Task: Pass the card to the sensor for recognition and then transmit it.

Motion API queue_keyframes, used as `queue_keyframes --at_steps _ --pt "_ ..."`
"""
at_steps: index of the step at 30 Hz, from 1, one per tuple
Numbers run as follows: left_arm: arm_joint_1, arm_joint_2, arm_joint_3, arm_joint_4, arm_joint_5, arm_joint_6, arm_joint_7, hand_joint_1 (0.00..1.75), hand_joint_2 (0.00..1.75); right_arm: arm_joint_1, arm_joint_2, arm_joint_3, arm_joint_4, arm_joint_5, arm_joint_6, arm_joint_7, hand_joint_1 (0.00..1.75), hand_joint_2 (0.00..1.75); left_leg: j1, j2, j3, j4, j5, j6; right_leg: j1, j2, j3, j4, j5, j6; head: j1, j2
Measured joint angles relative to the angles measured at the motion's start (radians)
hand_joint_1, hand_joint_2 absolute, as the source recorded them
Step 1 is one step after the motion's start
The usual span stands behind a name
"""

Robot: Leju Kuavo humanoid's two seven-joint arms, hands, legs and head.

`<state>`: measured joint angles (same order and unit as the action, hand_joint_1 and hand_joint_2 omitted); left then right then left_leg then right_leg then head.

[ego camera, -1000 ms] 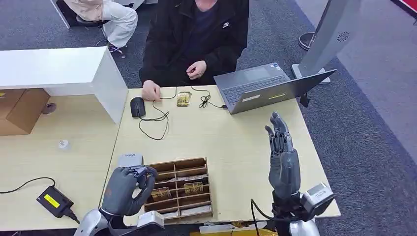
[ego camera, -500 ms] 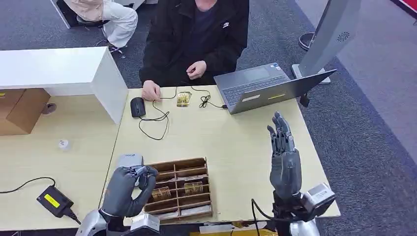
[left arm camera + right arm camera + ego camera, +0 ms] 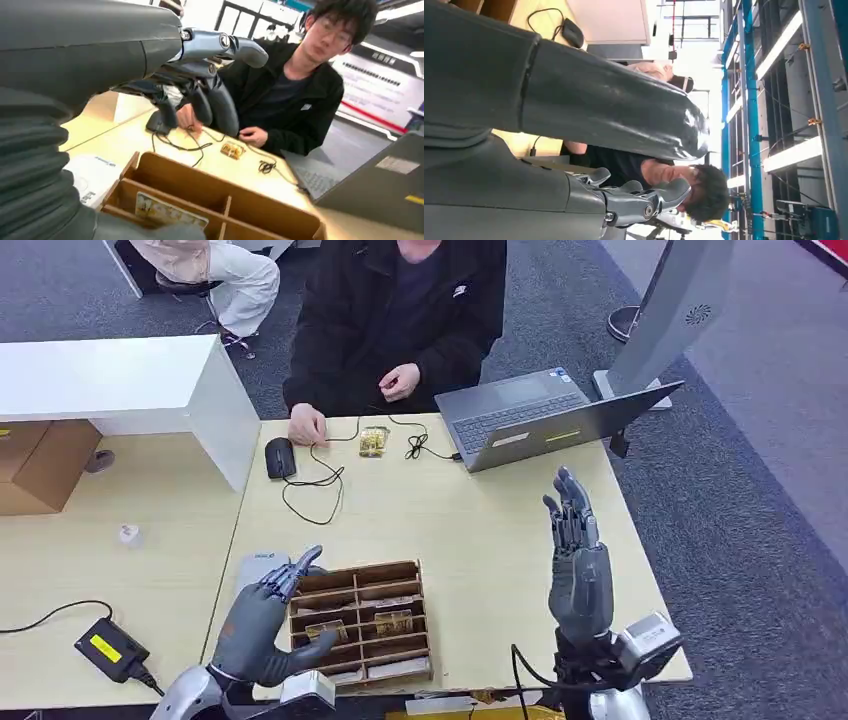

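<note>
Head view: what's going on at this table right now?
The robot's left hand hovers open over the near-left corner of the wooden card tray, holding nothing; cards lie in the slots. Its right hand is raised, empty, fingers straight. A grey sensor pad lies just left of the tray. A person sits opposite, near the laptop.

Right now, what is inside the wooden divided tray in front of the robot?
The wooden tray holds cards lying in its middle compartments, seen from the head view. The open left hand covers the tray's left edge, so those slots cannot be checked.
</note>
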<state>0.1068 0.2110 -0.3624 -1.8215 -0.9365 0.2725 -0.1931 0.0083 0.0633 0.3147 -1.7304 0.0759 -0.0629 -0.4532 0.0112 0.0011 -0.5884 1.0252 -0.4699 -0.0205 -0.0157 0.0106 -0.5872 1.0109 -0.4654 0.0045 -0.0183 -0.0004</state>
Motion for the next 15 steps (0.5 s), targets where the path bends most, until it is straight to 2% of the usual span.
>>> queue_keyframes --at_steps 15 --pt "0.0 0.019 0.0 0.027 -0.038 -0.045 0.06 0.0 1.75 0.001 0.0 -0.002 0.0 0.0 0.018 0.01 0.0 0.0 0.0 0.0 0.0 0.0 0.0 0.0 0.0 0.0 0.0 0.0 0.0 0.0 0.0 0.0"
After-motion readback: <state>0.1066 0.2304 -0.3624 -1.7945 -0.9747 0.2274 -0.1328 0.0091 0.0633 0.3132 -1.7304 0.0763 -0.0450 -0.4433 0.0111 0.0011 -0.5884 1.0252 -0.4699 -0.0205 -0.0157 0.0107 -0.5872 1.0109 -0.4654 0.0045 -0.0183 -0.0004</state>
